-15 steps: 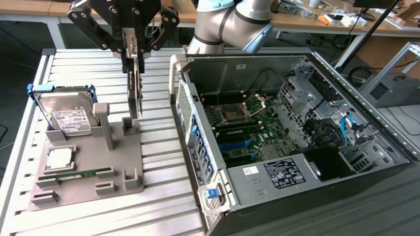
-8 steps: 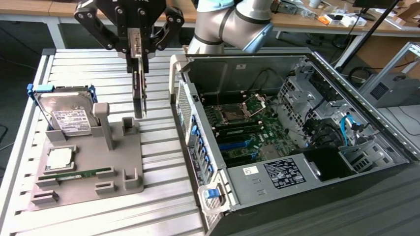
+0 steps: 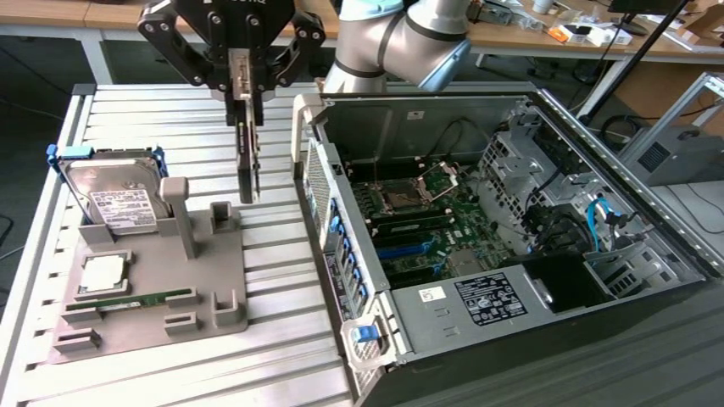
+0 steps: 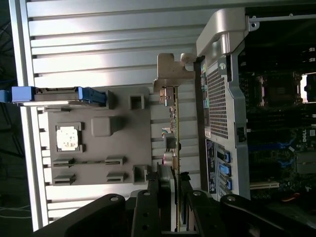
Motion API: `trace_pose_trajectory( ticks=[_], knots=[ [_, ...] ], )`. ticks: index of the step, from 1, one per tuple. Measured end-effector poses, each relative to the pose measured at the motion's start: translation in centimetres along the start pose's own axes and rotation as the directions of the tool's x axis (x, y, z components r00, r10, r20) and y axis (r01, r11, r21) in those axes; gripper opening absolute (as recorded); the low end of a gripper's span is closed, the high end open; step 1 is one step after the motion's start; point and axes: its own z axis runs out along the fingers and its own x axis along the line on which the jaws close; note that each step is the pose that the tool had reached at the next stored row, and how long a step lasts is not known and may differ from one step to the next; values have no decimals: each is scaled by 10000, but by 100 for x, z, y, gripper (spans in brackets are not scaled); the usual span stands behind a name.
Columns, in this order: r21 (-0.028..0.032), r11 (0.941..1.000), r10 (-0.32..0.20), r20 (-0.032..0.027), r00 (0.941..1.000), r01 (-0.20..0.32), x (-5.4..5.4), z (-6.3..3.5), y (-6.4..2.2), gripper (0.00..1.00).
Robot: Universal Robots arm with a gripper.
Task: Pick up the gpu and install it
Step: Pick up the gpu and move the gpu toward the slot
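The gpu (image 3: 247,161) is a thin dark card that hangs on edge, lifted just above the grey holder tray (image 3: 192,280) and its slotted posts. My gripper (image 3: 247,89) is shut on the card's upper part, one black finger on each face. In the wrist view the gpu (image 4: 174,128) shows edge-on between my gripper (image 4: 170,190) fingers. Its pale metal bracket (image 4: 172,74) is at the far end. The card hangs between the tray and the open computer case (image 3: 339,254), close to the case's side wall.
The tray holds a silver hard drive (image 3: 114,199) in blue rails, a processor chip (image 3: 104,273) and a green memory stick (image 3: 130,301). The case lies open with its motherboard (image 3: 425,229) exposed. A slatted metal table (image 3: 147,119) carries both.
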Motion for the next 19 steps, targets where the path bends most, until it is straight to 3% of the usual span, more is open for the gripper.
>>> trace_pose_trajectory(
  ticks=[19],
  knots=[
    [0,10000,0,0,10000,0,-97,3,7,27]
  ],
)
